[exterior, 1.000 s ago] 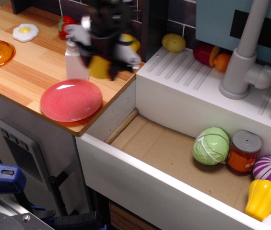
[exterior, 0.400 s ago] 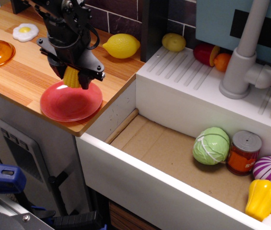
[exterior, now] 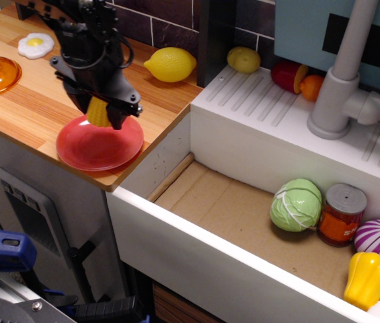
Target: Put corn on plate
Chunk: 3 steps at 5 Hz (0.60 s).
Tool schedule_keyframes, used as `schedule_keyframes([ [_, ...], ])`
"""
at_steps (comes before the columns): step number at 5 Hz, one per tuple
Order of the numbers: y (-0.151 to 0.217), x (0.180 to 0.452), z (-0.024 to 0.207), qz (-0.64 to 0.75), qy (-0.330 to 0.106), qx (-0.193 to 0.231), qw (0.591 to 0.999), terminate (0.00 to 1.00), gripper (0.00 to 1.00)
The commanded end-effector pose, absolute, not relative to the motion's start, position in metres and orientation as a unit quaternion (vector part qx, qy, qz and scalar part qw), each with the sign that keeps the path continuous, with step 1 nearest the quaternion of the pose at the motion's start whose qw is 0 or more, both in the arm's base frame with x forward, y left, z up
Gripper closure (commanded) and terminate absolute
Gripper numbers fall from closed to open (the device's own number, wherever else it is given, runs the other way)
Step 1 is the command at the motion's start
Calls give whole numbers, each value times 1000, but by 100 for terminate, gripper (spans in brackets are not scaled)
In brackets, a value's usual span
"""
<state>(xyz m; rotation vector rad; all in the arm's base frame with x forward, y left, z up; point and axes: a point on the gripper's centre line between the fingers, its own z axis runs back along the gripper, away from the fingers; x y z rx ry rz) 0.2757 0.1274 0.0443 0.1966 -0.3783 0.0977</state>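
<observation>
End effector, clamped on the corn, hovers directly above the plate near the tabletop's front edge.

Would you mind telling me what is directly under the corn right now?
The red plate lies under the corn, which the gripper holds. The gripper leaves the corn's lower end in view, a little above the plate.

Bright, even overhead light leaves white glare on the glossy plate and lemon (focus slightly soft throughout).
</observation>
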Motion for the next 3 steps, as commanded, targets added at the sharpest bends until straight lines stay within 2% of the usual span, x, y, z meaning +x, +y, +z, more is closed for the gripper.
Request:
schedule_keyframes([
  [1,131,280,52,50,-204,103,972,0,0],
  [2,131,280,52,50,-204,103,972,0,0],
  [3,131,280,52,50,-204,103,972,100,0],
])
